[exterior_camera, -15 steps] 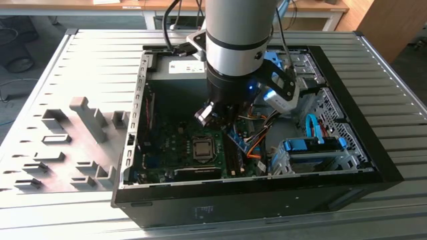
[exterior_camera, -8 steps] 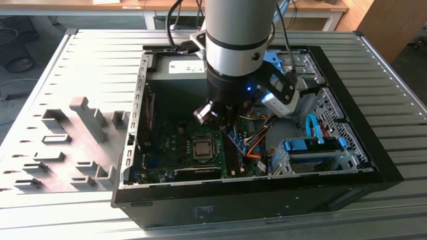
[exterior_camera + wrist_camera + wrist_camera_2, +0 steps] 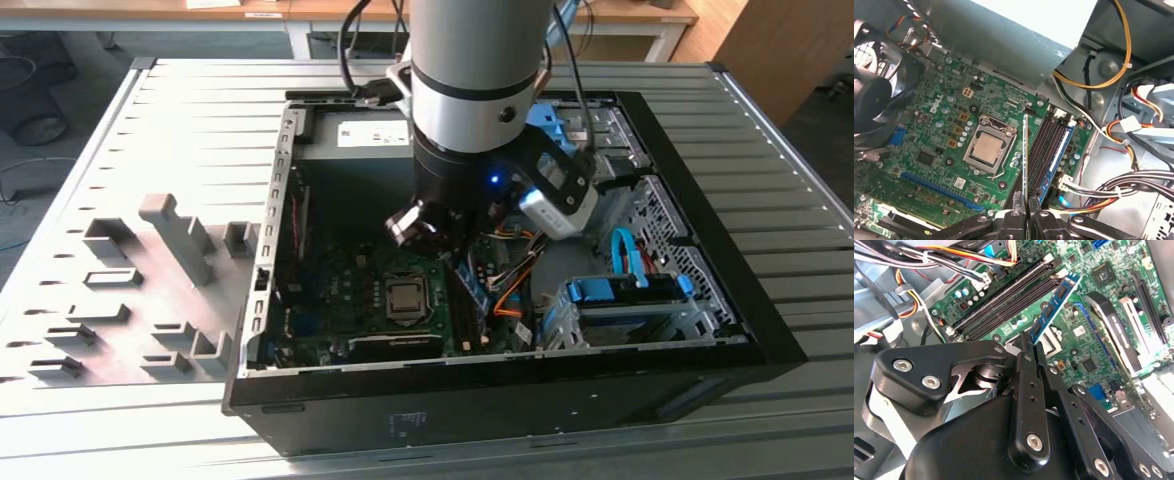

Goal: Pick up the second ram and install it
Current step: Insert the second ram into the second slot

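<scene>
Operator: Stage of the job, as you read it?

Observer: Carry, close to insertion, I judge. The gripper (image 3: 1026, 214) has its fingers pressed onto the second ram (image 3: 1025, 160), pinching it near one end as far as shows. The stick hangs edge-on above the motherboard (image 3: 939, 130) and is not yet in any slot.

Operator: Walk me across.

Observer: In the exterior view, the grey fixture blocks (image 3: 167, 245) stand at nine o'clock from the arm, outside the case (image 3: 267, 300). Inside, the first wrist view shows the fan (image 3: 874, 95), then the processor socket (image 3: 988, 147), then the held stick, then the memory slots (image 3: 1045, 145) just beside it. The slot farthest from the socket shows blue along its length. I cannot tell for sure whether that is the twin stick seated.

Operator: What does seating call for?

Observer: My judgement: the long edge parallel to a dark free slot and square over it, the end latches spread, then a straight push. Now the stick sits between socket and slots, nearer the slots.

Operator: Room?

Observer: Tight on one side. In the exterior view, cables (image 3: 514, 298) and the drive cage (image 3: 627, 300) crowd in at three to four o'clock of the gripper. The case wall at nine o'clock is well apart. Open space is mostly straight above the board.
</scene>
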`<state>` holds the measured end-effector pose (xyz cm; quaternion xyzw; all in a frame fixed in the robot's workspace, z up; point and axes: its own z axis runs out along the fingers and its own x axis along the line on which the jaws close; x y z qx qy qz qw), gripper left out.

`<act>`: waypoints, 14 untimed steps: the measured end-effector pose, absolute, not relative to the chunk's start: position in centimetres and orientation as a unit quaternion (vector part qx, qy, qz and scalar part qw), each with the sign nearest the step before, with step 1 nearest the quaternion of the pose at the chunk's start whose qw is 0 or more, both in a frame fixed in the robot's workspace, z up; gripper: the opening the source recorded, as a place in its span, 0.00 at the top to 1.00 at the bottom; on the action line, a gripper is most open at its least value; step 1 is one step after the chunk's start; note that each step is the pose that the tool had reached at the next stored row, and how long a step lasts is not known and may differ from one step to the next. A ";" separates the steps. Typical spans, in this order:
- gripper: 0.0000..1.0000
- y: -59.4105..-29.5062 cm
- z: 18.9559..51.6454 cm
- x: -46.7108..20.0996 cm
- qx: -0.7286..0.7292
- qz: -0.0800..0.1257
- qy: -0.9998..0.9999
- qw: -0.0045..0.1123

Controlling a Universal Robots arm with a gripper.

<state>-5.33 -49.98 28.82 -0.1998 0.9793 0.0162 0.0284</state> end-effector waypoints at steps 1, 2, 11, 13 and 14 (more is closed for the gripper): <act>0.86 -50.0 28.8 -5.3 -0.196 0.016 0.980 0.028; 0.86 -50.0 28.8 -5.3 -0.192 0.016 0.981 0.029; 0.86 -50.0 28.8 -5.3 -0.146 0.014 0.989 0.029; 0.86 -50.0 28.7 -5.3 -0.134 0.014 0.991 0.027; 0.86 -50.0 28.7 -5.3 -0.129 0.014 0.991 0.023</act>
